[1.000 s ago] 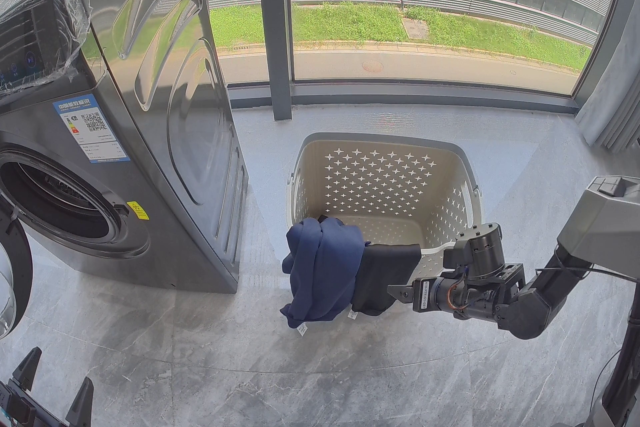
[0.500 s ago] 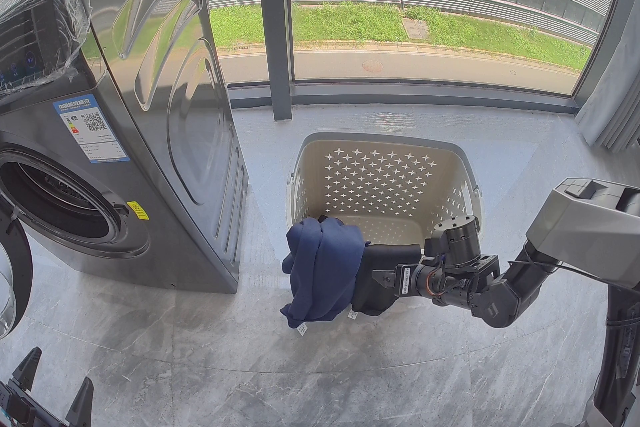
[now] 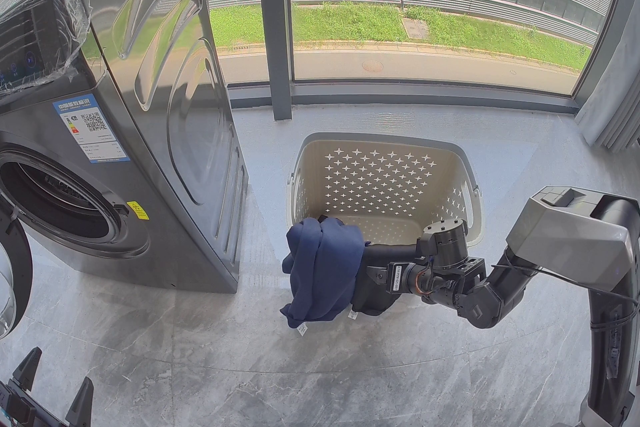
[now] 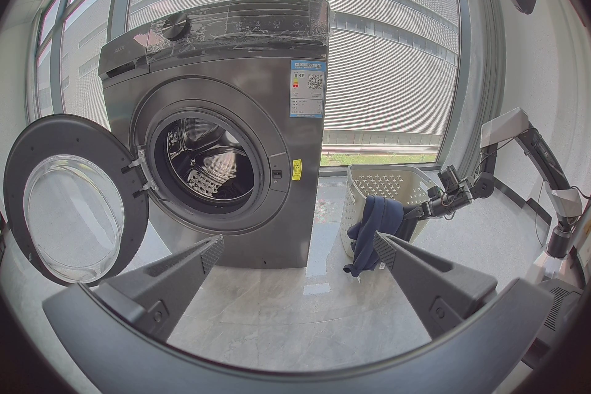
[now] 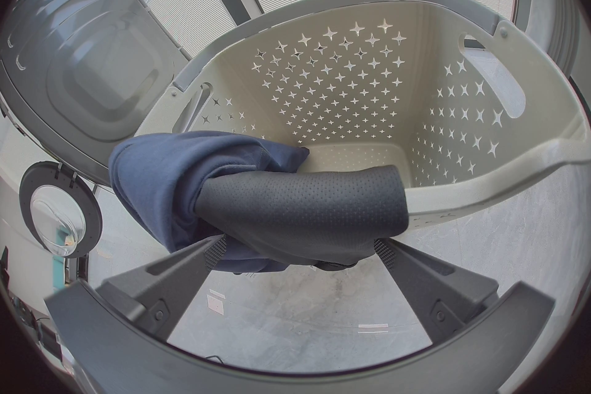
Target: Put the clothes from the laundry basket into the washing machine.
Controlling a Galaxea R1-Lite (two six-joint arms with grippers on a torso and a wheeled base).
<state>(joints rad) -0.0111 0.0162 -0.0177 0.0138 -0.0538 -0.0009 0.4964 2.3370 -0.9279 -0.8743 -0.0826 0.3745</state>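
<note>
A beige laundry basket (image 3: pixel 383 145) stands on the floor, right of the washing machine (image 3: pixel 167 115). Over its near rim hang a navy garment (image 3: pixel 323 268) and a black garment (image 3: pixel 383 261). My right gripper (image 3: pixel 372 278) is open at the black garment, level with the rim. In the right wrist view the black garment (image 5: pixel 301 213) lies just ahead of the open right gripper (image 5: pixel 300 246), with the navy garment (image 5: pixel 160 173) beside it. My left gripper (image 4: pixel 295 244) is open and holds nothing, low in front of the machine's open drum (image 4: pixel 206 158).
The machine's round door (image 4: pixel 68 198) stands swung open toward my left gripper (image 3: pixel 50 385). A floor-to-ceiling window with a pillar (image 3: pixel 273 15) is behind the basket. Grey tiled floor (image 3: pixel 267 355) lies open between machine and basket.
My right arm has moved left, bringing its gripper up to the black garment on the basket's near rim. The clothes, basket and left gripper have stayed put.
</note>
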